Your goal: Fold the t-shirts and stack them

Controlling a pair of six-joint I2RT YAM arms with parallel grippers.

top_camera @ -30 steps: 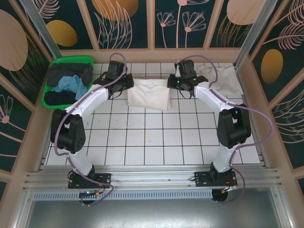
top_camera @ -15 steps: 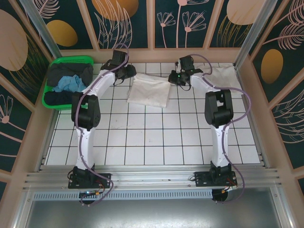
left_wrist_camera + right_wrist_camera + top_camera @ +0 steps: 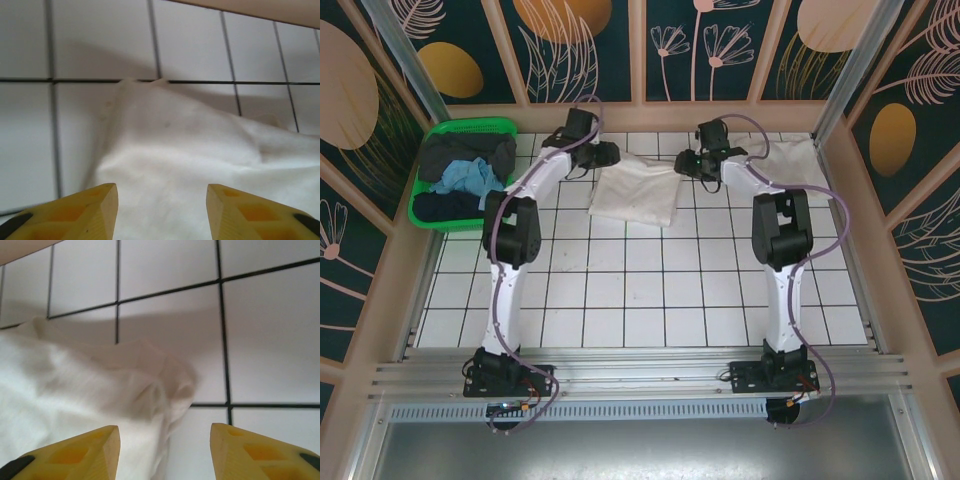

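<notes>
From the top camera, both arms had stretched out toward the far edge of the table (image 3: 640,300) over the last second, elbows straightening. The left gripper (image 3: 605,156) sat at the far left corner of the folded t-shirt (image 3: 635,195) and the right gripper (image 3: 683,162) at its far right corner. The shirt lay on the far middle tiles as a compact rectangle. Its far edge now reached a little farther back than a second earlier, with the corners drawn out. A second t-shirt (image 3: 790,160) lay flat at the far right, well apart from the first. The green basket (image 3: 470,124) of dark garments and blue cloth sat at the far left.

On the left wrist camera, I saw the left gripper (image 3: 161,200) with its yellow fingers (image 3: 95,200) spread apart. The t-shirt (image 3: 190,160) lay slack on the tiles just ahead of them, and nothing was pinched.

On the right wrist camera, the right gripper (image 3: 165,440) was likewise spread wide. The shirt's bunched corner (image 3: 165,385) rested on the tile just ahead of the fingers (image 3: 95,442).

I judged that both grippers had let go after tugging the far edge straight. The fold on this shirt looked close to done. What remained, as I read it, was getting the two shirts into one stack.
</notes>
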